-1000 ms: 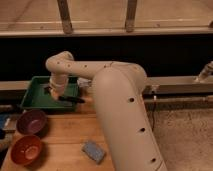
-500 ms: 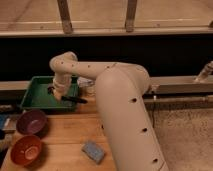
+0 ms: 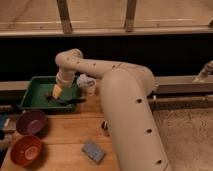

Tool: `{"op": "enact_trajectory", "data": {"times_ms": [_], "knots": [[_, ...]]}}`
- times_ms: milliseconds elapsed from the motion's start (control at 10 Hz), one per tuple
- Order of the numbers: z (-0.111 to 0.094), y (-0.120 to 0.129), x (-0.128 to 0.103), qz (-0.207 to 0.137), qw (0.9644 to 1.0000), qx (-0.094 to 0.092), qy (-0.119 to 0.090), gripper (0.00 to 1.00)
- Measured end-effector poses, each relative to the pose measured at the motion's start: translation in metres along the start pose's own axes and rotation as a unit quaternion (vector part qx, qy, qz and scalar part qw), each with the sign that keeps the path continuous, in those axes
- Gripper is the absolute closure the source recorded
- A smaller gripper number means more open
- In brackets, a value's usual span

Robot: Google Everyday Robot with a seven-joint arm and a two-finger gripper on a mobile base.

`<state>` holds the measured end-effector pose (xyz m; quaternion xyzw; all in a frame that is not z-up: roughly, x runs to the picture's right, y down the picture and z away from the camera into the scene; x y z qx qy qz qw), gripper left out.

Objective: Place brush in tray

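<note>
Gripper (image 3: 57,92) hovers over the shallow green plastic tray (image 3: 31,98); finger state unclear; slim black long-handled brush (image 3: 67,101) lies just below—retreat straight upward.

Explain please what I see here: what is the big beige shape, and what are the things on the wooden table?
The beige shape is a robot arm, seen from a single camera above the table. Its tool, the grasping end, hangs over the green tray at the table's far left. A slim black brush lies across the tray's front right part. Beside the tray stands a white cup. Nearer the camera are a purple bowl, an orange bowl and a blue sponge.
</note>
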<state>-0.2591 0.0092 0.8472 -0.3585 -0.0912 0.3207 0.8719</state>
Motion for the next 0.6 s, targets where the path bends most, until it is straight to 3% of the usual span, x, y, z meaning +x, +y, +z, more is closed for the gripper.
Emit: {"op": "enact_trajectory", "data": {"times_ms": [300,600], "knots": [[-0.022,-0.005,0.012,0.016,0.9994,0.016,-0.027,0.25],[-0.053,-0.009,0.053,0.051,0.9962,0.047,-0.054,0.25]]}}
